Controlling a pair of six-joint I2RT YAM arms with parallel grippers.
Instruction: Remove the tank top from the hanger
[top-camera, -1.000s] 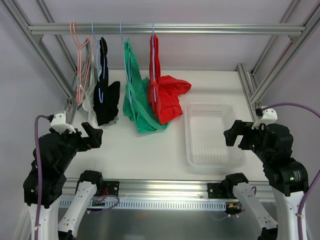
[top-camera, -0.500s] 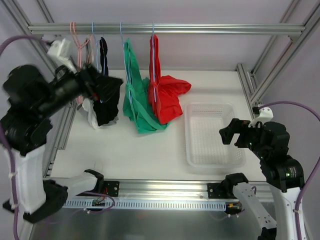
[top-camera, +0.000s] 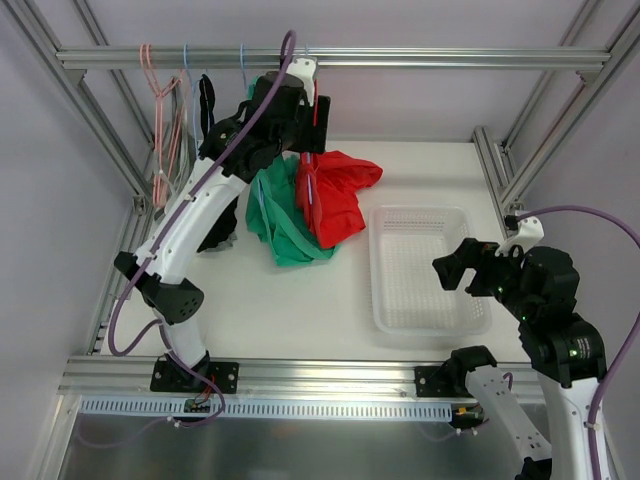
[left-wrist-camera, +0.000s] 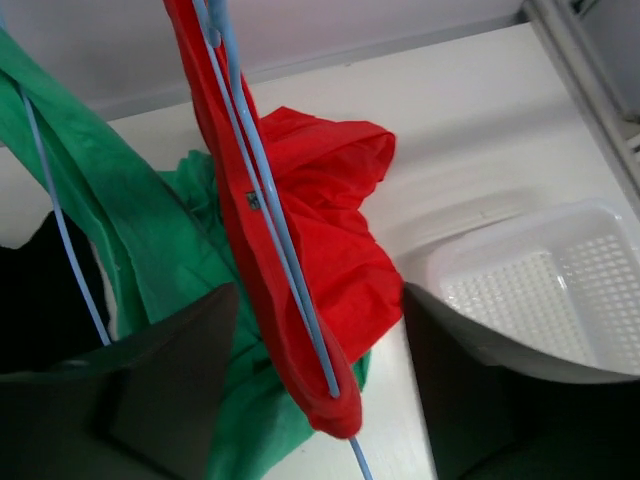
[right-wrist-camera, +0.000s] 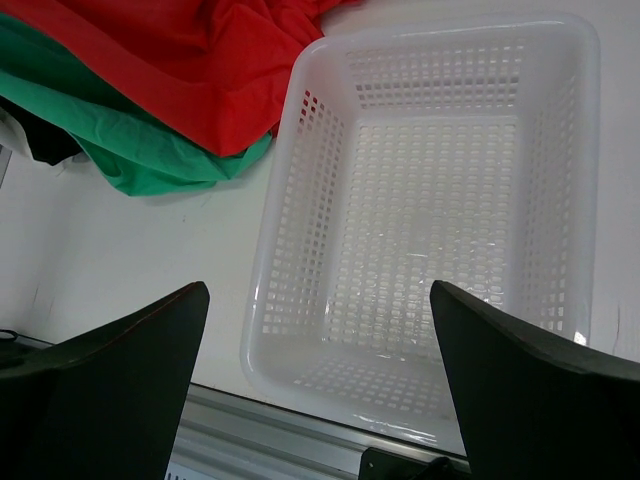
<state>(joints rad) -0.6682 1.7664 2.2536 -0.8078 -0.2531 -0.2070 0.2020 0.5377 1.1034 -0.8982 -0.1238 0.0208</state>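
Bright, even, diffuse light from above; shadows faint, soft-edged. White table close to washed out in top view, and aluminium frame shows dull sheen. Left wrist view: red tank top sharp and saturated; left gripper fingers dark, blurred, out of focus. Right wrist view: mild glare on white basket; right gripper fingers soft black silhouettes.

hanger hook: beyond top edge | basket: cropped at right
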